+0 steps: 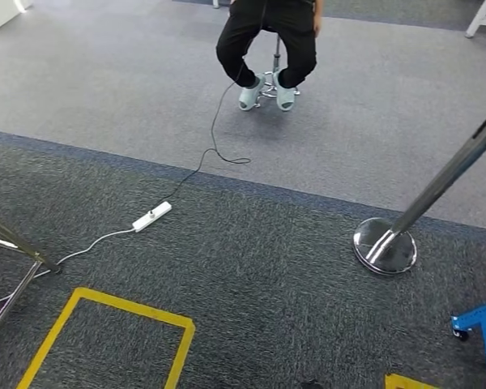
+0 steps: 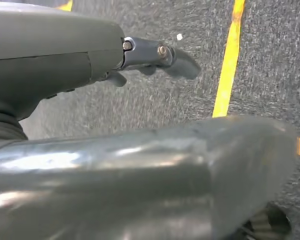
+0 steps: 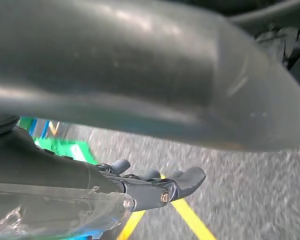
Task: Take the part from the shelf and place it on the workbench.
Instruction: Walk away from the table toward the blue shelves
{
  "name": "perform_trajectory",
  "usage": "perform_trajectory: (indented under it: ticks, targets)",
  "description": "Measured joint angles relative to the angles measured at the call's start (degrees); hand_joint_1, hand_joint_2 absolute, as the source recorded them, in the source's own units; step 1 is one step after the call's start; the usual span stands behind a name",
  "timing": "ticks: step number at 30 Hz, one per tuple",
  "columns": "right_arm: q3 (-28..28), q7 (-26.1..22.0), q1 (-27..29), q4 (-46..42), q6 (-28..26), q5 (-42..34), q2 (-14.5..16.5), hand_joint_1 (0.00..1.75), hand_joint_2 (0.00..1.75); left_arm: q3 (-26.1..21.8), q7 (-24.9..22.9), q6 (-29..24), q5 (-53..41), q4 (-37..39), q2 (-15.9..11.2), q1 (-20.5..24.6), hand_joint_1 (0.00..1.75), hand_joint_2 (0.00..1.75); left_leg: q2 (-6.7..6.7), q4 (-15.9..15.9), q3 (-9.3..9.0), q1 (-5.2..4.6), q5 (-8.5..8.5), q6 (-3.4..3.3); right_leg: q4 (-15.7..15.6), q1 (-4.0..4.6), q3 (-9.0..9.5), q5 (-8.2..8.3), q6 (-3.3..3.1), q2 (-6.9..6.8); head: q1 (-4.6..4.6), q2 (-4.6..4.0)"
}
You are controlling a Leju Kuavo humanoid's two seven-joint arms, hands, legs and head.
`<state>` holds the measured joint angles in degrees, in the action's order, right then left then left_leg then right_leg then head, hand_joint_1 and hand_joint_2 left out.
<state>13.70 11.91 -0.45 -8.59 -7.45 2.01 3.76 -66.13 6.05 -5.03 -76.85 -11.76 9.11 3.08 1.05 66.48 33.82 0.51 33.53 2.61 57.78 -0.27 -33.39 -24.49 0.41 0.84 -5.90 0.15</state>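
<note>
Head view: grey carpet (image 1: pixel 240 308) with yellow tape lines (image 1: pixel 124 312), a white power strip (image 1: pixel 151 216), a chrome post base (image 1: pixel 384 245) and a seated person's legs (image 1: pixel 268 44). Left wrist view: left robot hand (image 2: pixel 103 65) spread, holding nothing. Right wrist view: right robot hand (image 3: pixel 114 192) likewise spread, holding nothing.

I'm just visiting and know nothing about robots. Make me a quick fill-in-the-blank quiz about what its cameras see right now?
1. The power strip lying on the carpet is ____ in colour.
2. The tape square marked on the floor is ____.
3. A person in dark trousers sits on a ____ at the far side.
4. The left hand and the right hand each hold ____.

Missing words: white; yellow; stool; nothing
</note>
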Motion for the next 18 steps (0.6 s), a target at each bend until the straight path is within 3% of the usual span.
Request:
perform_trajectory:
  ticks: [2, 3, 4, 5, 6, 7, 8, 10, 12, 14, 15, 16, 18]
  targets:
    - [0.0, 0.0, 0.0, 0.0, 0.0, 0.0, 0.0, 0.0, 0.0, 0.0, -0.1, 0.0, 0.0, 0.0, 0.0, -0.1, 0.0, 0.0, -1.9, -1.3, -0.16, 0.21, -2.66, 0.0, 0.1, -0.19, -0.15, 0.22, 0.29, 3.13, 0.04, 0.0]
    - [0.0, 0.0, 0.0, 0.0, 0.0, 0.1, 0.0, 0.0, 0.0, 0.0, -0.1, 0.0, 0.0, 0.0, -0.1, -0.2, 0.0, 0.0, -3.76, -3.3, -0.82, 0.46, -4.19, 0.0, 0.3, -0.19, -0.37, 0.3, 0.6, 5.0, 0.1, -0.01]
    - [0.0, 0.0, -0.1, 0.0, 0.0, 0.1, 0.0, 0.0, 0.0, 0.0, -0.1, 0.0, 0.0, 0.0, -0.1, -0.1, 0.0, 0.0, -5.17, -7.5, -2.63, 0.66, -6.22, -0.07, 0.5, -0.27, -0.63, 0.38, 1.02, 6.22, 0.12, -0.01]
    - [0.0, 0.0, -0.1, 0.0, 0.0, 0.1, 0.0, 0.0, 0.0, 0.0, -0.1, 0.0, 0.0, 0.0, -0.1, -0.1, 0.0, 0.0, -6.12, -9.1, -3.27, 0.74, -6.41, -0.24, 0.6, -0.3, -0.91, 0.44, 1.43, 6.96, 0.18, -0.01]
    - [0.0, 0.0, 0.0, 0.0, 0.0, 0.1, 0.0, 0.0, 0.0, 0.0, -0.2, 0.0, -0.1, 0.0, -0.1, 0.0, 0.0, 0.0, -6.28, -9.7, -3.5, 0.69, -6.28, -0.53, 0.5, -0.36, -1.28, 0.55, 1.87, 7.66, 0.2, -0.02]
    - [0.0, 0.0, 0.2, 0.0, 0.0, 0.1, 0.0, 0.0, 0.0, 0.0, -0.3, 0.0, -0.1, 0.0, 0.0, 0.1, 0.0, 0.0, -5.59, -9.7, -3.48, 0.63, -6.3, -0.96, 0.3, -0.52, -1.51, 0.72, 2.27, 8.26, 0.19, -0.01]
    - [0.0, 0.0, 0.4, 0.0, 0.0, 0.1, 0.0, 0.0, 0.0, 0.0, -0.3, 0.0, -0.1, 0.0, 0.0, 0.1, 0.0, 0.0, -4.89, -9.8, -3.58, 0.63, -6.42, -1.4, 0.5, -0.53, -1.71, 0.66, 2.57, 7.8, 0.19, -0.02]
    - [0.0, 0.1, 0.5, 0.0, 0.0, 0.1, 0.0, 0.0, 0.0, 0.0, -0.4, 0.0, -0.1, 0.0, 0.0, 0.1, 0.0, 0.0, -3.22, -10.1, -3.76, 0.65, -6.64, -2.2, 3.6, -0.35, -3.25, -1.33, 2.96, 4.39, -0.1, -0.01]
    - [0.0, 0.1, 0.3, 0.0, 0.0, 0.1, 0.0, 0.0, 0.0, -0.1, -0.4, 0.0, -0.1, 0.0, -0.2, -0.1, 0.0, 0.0, -1.42, -10.1, -3.84, 0.37, -6.57, -2.62, 10.9, -0.28, -6.7, -5.27, 3.17, 0.68, -0.38, -0.01]
    - [0.0, 0.1, 0.2, 0.0, 0.0, 0.1, 0.0, 0.0, 0.0, -0.1, -0.5, 0.0, -0.1, 0.0, -0.2, -0.3, 0.0, 0.0, 0.41, -10.1, -3.92, 0.16, -6.43, -2.67, 17.0, -0.4, -9.5, -7.52, 3.37, -0.3, -0.4, 0.0]
    - [0.0, 0.1, 0.2, 0.0, 0.0, 0.1, 0.0, 0.0, 0.0, -0.1, -0.5, 0.0, -0.1, 0.0, -0.2, -0.2, 0.0, 0.0, 1.26, -10.1, -4.04, 0.13, -6.31, -2.62, 17.3, -0.43, -9.44, -7.12, 3.45, -0.51, -0.41, 0.0]
    - [0.0, 0.1, 0.3, 0.0, 0.0, 0.1, 0.0, 0.0, 0.0, -0.1, -0.5, 0.0, -0.1, 0.0, -0.2, -0.2, 0.0, 0.0, 2.02, -10.1, -4.24, 0.15, -6.15, -2.51, 15.3, -0.48, -8.17, -5.76, 3.5, -0.77, -0.41, 0.0]
    - [0.0, 0.2, 0.3, 0.0, 0.0, 0.2, 0.0, 0.0, 0.0, -0.1, -0.5, 0.0, -0.2, 0.0, -0.3, -0.1, 0.0, 0.0, 3.31, -10.0, -4.82, 0.04, -5.63, -1.95, 7.3, -0.43, -3.52, -2.31, 3.55, -2.94, -0.45, 0.0]
